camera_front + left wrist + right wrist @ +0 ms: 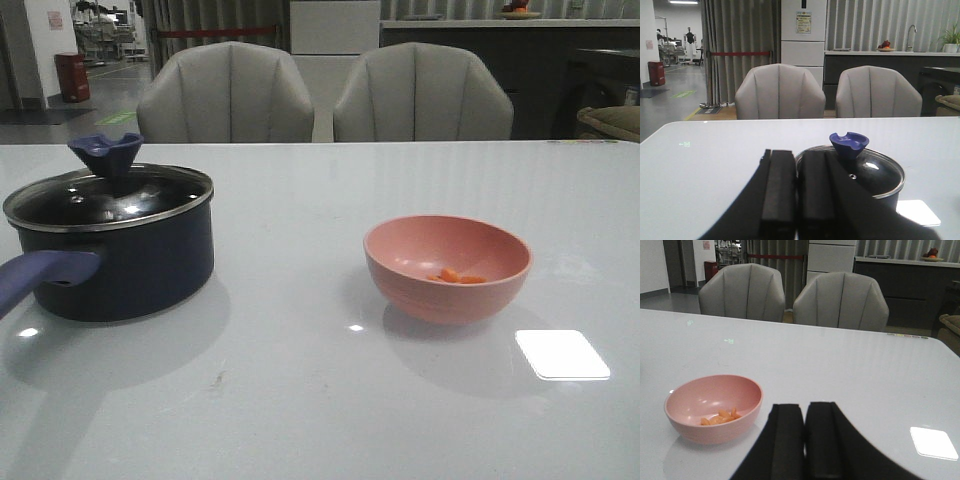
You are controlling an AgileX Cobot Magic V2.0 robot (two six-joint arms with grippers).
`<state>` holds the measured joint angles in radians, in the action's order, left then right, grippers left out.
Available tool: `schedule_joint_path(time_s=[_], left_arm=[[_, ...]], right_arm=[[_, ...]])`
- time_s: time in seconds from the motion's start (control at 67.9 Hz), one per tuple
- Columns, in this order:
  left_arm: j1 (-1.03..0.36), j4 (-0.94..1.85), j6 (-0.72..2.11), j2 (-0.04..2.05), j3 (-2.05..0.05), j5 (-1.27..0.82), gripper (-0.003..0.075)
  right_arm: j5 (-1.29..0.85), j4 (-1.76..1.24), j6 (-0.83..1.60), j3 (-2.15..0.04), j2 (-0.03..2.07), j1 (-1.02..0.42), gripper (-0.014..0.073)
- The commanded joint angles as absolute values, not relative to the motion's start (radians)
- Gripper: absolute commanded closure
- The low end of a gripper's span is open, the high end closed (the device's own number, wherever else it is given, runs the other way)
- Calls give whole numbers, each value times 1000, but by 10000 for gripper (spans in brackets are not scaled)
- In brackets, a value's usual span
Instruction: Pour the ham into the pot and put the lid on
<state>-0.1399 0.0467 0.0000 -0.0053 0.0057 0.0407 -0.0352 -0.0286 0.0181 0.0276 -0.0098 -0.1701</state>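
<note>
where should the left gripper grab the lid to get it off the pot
Grip the blue flared knob at the centre of the lid, coming straight down from above. It stands proud of the flat glass, and its narrower waist suits closing fingers. The lid's rim sits flush on the pot, offering no edge.

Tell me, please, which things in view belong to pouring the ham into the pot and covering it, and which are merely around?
Belonging to the job:
ham, in the pink bowl
pot
lid, now sitting on the pot

Merely around:
two grey chairs beyond the table
</note>
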Motion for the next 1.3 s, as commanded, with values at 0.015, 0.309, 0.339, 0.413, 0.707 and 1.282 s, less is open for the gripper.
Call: schedule_joint_path(time_s=[0.015,0.309,0.339,0.413,0.707,1.282], left_arm=[[-147,48,-14,-14,25,122,608],[-147,54,-14,-14,25,258,608],[-147,56,-14,-14,25,297,608],[-147,56,-14,-14,18,389,608],[-147,119,-14,36,-224,229,608],[-147,119,-14,219,-409,-135,608]], right_arm=[[54,-20,19,22,-30,-165,433],[54,-20,19,22,-30,-165,433],[54,-20,19,22,-30,-165,433],[54,-20,19,22,-30,-165,433],[54,-20,19,22,-30,-165,433],[54,-20,19,22,-30,-165,433]])
